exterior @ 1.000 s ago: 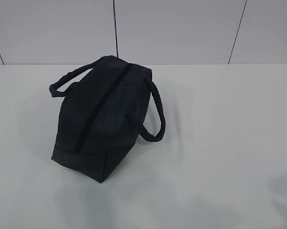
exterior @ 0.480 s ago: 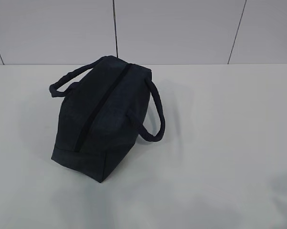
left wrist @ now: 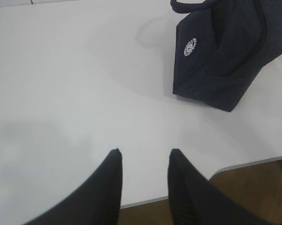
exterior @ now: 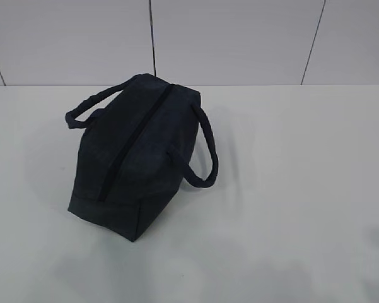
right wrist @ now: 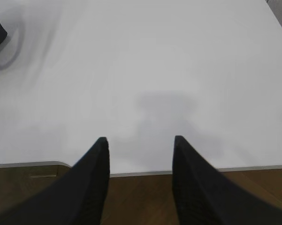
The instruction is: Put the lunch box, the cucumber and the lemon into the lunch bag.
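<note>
Nearest us, left pincer point(left wrist: 143, 157) hangs over the near counter point(left wrist: 61, 93) edge, fingers parted, nothing between them. Right pincer point(right wrist: 140, 143) likewise: spread apart, empty, above bare white surface by the front edge. Farther out sits the lunch bag point(exterior: 135, 158), dark navy, left of centre in the exterior view, zipper point(exterior: 135, 142) running along its top, closed as far as we can see. One loop handle point(exterior: 205, 154) droops right, the other left. Grey panelled wall point(exterior: 239, 38) behind.

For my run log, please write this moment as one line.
lunch bag: zipped, on table | left gripper: open, empty | right gripper: open, empty
</note>
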Available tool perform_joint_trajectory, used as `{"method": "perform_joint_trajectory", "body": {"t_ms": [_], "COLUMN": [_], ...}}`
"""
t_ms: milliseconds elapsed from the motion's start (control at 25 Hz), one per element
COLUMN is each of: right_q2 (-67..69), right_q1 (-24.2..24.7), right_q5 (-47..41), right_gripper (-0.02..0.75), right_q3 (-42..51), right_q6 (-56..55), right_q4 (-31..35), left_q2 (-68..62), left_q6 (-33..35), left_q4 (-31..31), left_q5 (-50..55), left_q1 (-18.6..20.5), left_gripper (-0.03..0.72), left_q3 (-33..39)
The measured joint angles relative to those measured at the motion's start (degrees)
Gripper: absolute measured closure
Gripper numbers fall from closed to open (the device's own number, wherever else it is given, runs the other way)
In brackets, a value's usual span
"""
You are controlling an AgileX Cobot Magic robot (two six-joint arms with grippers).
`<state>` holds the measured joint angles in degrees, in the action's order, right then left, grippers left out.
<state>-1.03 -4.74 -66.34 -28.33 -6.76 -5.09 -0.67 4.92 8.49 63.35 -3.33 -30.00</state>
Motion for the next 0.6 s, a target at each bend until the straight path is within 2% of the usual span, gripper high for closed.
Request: {"method": "perform_joint_trajectory", "body": {"t_ms": [600], "right_q2": [0.0], "right_q1": [0.09], "right_q5": [0.09], "right_gripper": [0.404], "right_q3": [0.0], "right_q6": [0.1], "right_q4": [0.0], "left_q2": [0.0], "left_q6": [-0.02], "left_q4": [0.0], "left_q5": [0.0], "left_q1": [0.22], "left_gripper": [0.453], "left_q3": [0.0]}}
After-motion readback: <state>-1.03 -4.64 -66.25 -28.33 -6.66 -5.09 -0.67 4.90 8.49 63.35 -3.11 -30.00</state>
